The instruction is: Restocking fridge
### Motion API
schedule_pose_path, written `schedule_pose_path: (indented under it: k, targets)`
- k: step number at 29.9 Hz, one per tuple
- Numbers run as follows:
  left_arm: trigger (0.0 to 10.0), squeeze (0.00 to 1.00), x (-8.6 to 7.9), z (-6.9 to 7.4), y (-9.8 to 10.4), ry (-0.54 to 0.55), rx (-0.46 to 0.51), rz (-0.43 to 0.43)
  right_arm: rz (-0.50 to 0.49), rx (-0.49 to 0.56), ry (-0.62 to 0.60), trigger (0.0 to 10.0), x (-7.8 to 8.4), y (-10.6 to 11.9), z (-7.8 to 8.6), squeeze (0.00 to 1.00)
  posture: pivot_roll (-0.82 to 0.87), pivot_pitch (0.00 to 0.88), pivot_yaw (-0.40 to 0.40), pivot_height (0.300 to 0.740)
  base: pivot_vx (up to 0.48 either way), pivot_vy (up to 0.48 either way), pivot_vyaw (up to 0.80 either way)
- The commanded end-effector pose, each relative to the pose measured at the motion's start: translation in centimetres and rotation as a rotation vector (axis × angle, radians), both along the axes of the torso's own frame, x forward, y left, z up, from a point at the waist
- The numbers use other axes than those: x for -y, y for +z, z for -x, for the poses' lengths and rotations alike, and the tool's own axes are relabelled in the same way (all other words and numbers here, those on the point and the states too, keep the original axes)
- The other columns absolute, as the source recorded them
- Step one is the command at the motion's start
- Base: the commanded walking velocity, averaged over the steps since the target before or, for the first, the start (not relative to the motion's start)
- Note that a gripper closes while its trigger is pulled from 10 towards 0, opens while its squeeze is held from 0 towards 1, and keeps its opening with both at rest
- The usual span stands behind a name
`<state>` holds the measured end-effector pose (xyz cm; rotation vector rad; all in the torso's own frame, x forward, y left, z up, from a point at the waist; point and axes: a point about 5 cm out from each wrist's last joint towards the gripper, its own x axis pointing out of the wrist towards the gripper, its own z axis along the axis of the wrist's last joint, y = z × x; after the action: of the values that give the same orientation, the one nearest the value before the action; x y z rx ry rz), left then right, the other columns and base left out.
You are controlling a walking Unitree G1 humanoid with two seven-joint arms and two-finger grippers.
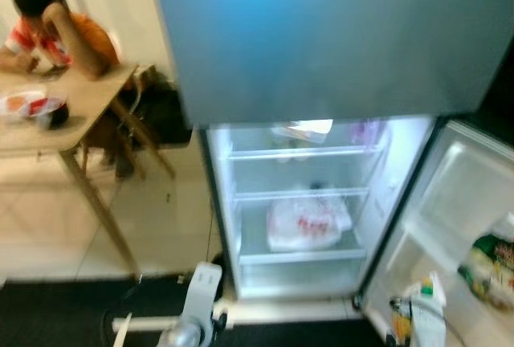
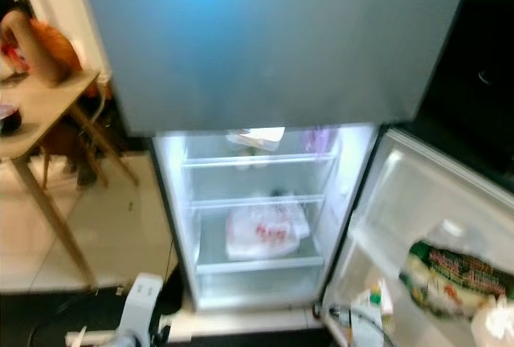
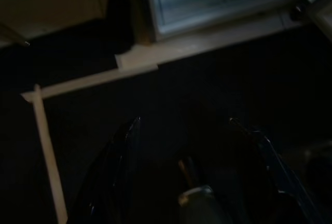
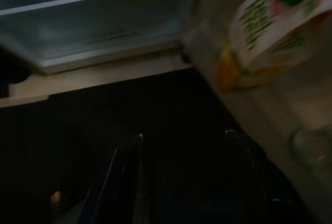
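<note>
The fridge (image 1: 301,202) stands before me with its lower compartment lit and its door (image 1: 450,226) swung out to the right. A white plastic bag (image 1: 305,222) with red print lies on the lowest shelf, and small items sit on the top shelf (image 1: 301,132). The door racks hold a green packet (image 2: 454,276) and a juice carton (image 4: 270,32) with a green cap. My left gripper (image 3: 184,121) hangs open over the dark floor in front of the fridge base. Beside the door rack, my right gripper (image 4: 183,134) is open too, holding nothing.
A person in an orange top (image 1: 68,30) sits at a wooden table (image 1: 72,114) with bowls, back left. Pale tiled floor (image 1: 48,226) lies under the table; a dark mat (image 3: 207,79) lies before the fridge. The closed upper fridge door (image 1: 321,34) looms overhead.
</note>
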<state>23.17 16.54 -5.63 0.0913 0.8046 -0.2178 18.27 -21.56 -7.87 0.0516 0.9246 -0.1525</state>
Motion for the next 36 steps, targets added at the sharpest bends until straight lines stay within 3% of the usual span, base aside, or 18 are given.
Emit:
schedule_pose_path:
  k: [1,19,25,36]
  targets:
    - [10.0,0.00,-0.32,0.36,-0.24,0.017,-0.018,-0.003,0.006,0.004,-0.003,10.0,0.24,0.11,-0.12,0.00,-0.09,0.000,0.016,0.740,-0.255,0.000,0.00]
    - [10.0,0.00,-0.08,0.27,-0.24,-0.014,-0.034,-0.014,0.005,0.000,-0.001,10.0,0.26,0.13,-0.16,0.00,-0.09,0.000,0.014,0.740,-0.014,0.000,0.00]
    - [10.0,0.00,-0.08,0.30,-0.27,-0.023,-0.036,-0.028,0.006,-0.001,-0.003,10.0,0.29,0.12,-0.13,0.00,-0.09,0.003,0.016,0.740,0.000,-0.480,0.00]
    - [10.0,0.00,-0.19,0.31,-0.26,-0.024,-0.025,-0.041,0.006,-0.005,-0.005,10.0,0.35,0.06,0.00,0.00,-0.09,0.004,0.015,0.740,0.000,0.000,0.00]
